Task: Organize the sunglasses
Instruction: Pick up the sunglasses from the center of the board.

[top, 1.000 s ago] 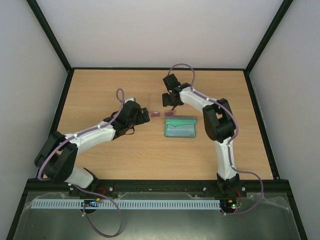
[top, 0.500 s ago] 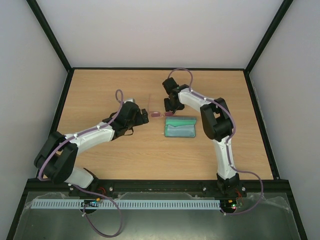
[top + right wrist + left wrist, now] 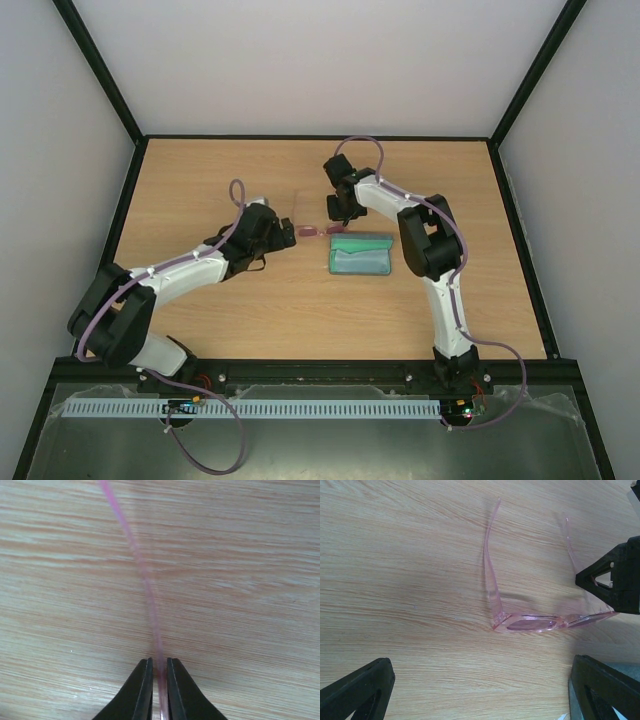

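The right hand (image 3: 159, 669) pinches nearly shut on one slim temple arm of the pink-framed sunglasses (image 3: 530, 624), which sit on the wooden table (image 3: 200, 180) with both temple arms unfolded, just beside the far left corner of a blue-grey oblong case (image 3: 361, 253). The left hand (image 3: 479, 685) hangs wide open on the sunglasses' other side, clear of the frame, whose front is turned toward it.

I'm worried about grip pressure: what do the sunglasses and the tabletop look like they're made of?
The sunglasses: probably thin plastic, glossy and translucent pink, since the wood grain shows through the temple arms. The tabletop: light wood or wood-look laminate with a matte finish and straight, even grain. The look leaves open which of the two it is.
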{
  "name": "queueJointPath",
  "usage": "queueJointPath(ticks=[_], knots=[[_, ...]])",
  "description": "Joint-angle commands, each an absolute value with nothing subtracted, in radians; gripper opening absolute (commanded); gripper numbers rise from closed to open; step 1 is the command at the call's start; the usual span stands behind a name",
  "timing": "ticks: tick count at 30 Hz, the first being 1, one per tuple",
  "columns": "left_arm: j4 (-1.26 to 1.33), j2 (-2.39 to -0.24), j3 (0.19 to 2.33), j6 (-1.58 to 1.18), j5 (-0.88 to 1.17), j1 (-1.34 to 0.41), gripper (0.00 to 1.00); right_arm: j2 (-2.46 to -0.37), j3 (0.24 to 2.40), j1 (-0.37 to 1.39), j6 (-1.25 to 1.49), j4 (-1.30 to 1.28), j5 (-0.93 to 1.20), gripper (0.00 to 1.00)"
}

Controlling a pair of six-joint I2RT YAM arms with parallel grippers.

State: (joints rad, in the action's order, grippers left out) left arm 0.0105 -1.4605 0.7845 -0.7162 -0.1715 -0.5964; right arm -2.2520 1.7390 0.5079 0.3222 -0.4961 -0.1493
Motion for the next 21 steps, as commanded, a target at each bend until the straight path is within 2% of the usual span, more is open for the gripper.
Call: queueJointPath(ticks=[1, 5, 17, 21], knots=[[0.006, -1.418, 0.773, -0.701, -0.169, -0.581, 0.99, -2.247, 1.771, 0.506, 0.334, -0.531, -0.141, 0.07], [-0.008, -1.384, 0.769, -0.700, -0.178, -0.574, 1.00, -2.186, 1.757, 0.506, 0.341, -0.496, -0.134, 0.02], [-0.031, -1.305, 0.755, -0.709, -0.171, -0.547, 0.99, -1.962, 1.629, 0.516, 0.324, -0.367, -0.138, 0.01], [-0.061, -1.250, 0.763, -0.709, -0.122, -0.532, 0.96, -1.837, 1.507, 0.556, 0.295, -0.335, -0.179, 0.01]])
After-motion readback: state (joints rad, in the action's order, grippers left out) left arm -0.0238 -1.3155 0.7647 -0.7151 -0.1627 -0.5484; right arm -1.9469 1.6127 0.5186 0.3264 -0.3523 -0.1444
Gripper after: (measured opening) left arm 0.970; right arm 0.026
